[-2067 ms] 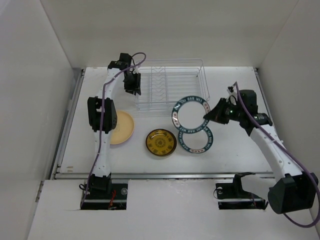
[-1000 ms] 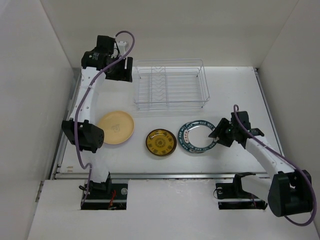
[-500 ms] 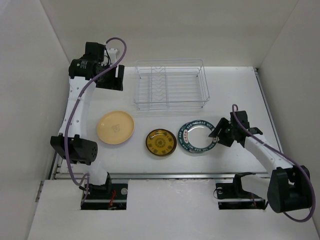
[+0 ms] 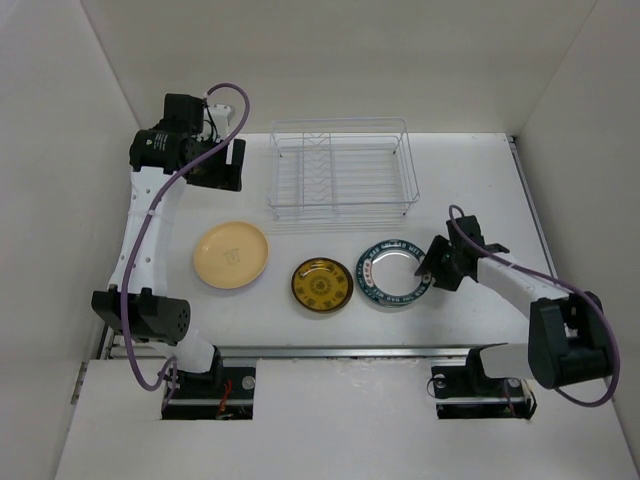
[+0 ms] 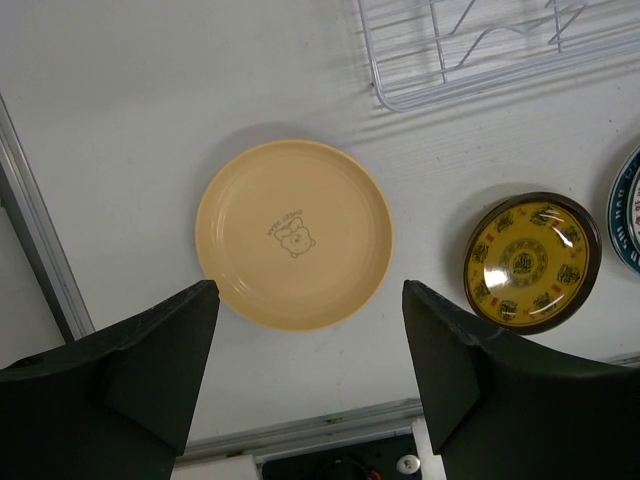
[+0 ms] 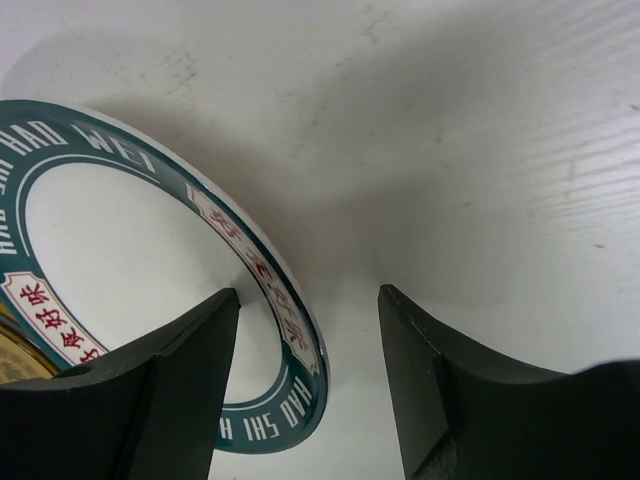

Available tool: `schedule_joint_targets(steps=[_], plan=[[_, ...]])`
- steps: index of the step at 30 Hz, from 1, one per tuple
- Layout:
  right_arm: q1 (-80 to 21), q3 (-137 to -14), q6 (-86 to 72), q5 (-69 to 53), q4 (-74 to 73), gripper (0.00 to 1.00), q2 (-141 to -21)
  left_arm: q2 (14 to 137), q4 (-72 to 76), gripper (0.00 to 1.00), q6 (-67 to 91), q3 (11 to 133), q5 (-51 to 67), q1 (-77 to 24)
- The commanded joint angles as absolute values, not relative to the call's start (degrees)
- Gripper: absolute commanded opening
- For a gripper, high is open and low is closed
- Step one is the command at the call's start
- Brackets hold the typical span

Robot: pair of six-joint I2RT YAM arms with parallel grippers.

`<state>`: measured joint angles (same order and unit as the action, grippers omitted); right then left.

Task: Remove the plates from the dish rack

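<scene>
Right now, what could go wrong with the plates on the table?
The right gripper is open, with its fingers on either side of the teal-rimmed plate's edge. If it pulls away sideways, it might drag or tip that plate. The teal-rimmed plate also lies close beside the dark-gold plate, so a shove could knock them together.

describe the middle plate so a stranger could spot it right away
Find the wire dish rack at the back of the table. Plates lie in a row in front of it; take the middle one, the gold plate. It is the smallest, dark-rimmed and shiny gold, unlike the pale yellow plate on its left and the teal-rimmed white plate on its right.
</scene>
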<state>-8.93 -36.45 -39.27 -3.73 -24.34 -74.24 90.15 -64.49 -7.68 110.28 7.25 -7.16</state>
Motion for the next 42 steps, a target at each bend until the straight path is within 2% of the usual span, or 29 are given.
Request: schedule_joint_targets(steps=[1,8,14,20,22,24,25,26,27,28,33,36,42], plan=[[-11.6,-40.5,-38.1,-0.3,-23.3,0.64,-77.2,87.9,-64.0,0.71,-8.4,110.0,7.7,-7.0],[-16.5,-42.2,-38.1,2.8,-26.1,0.64,-77.1,87.4,-64.0,0.71,-8.4,109.3,7.7,-7.0],[-16.5,-42.2,-39.6,4.0,-28.0,0.64,-73.4,86.8,-64.0,0.71,-8.4,108.8,8.3,-7.0],[-17.1,-46.8,-39.6,6.1,-32.2,0.65,-61.9,83.7,-61.5,0.71,-8.4,106.7,5.0,-7.0],[-17.1,-50.8,-38.9,8.0,-35.7,0.67,-56.0,80.5,-59.3,0.77,-7.6,103.4,2.5,-7.0],[-17.1,-53.9,-36.6,8.5,-38.0,0.71,-52.2,78.0,-56.1,0.83,-5.1,100.6,-3.6,-7.0],[-17.1,-57.0,-35.9,9.1,-40.2,0.79,-48.7,75.3,-55.2,0.89,-4.2,97.6,-6.2,-7.0],[-17.1,-58.4,-35.9,9.9,-41.6,0.93,-47.1,73.8,-53.5,0.93,-3.3,95.8,-8.9,-5.8],[-17.1,-60.0,-35.9,11.0,-43.1,0.98,-45.7,72.3,-52.7,0.96,-2.5,94.0,-13.5,-4.9],[-17.1,-62.9,-35.9,13.2,-46.3,0.98,-43.4,70.9,-52.0,1.0,-1.1,90.1,-15.8,-3.9],[-17.1,-72.1,-35.2,20.8,-54.4,1.0,-39.7,65.2,-50.4,1.0,2.3,81.7,-32.6,0.1],[-17.1,-75.2,-35.2,25.3,-55.5,1.0,-37.4,63.0,-50.4,1.0,5.3,79.1,-33.4,3.8],[-17.1,-75.3,-35.2,26.2,-55.6,1.0,-35.8,60.6,-50.4,1.0,5.6,77.8,-31.6,6.3]])
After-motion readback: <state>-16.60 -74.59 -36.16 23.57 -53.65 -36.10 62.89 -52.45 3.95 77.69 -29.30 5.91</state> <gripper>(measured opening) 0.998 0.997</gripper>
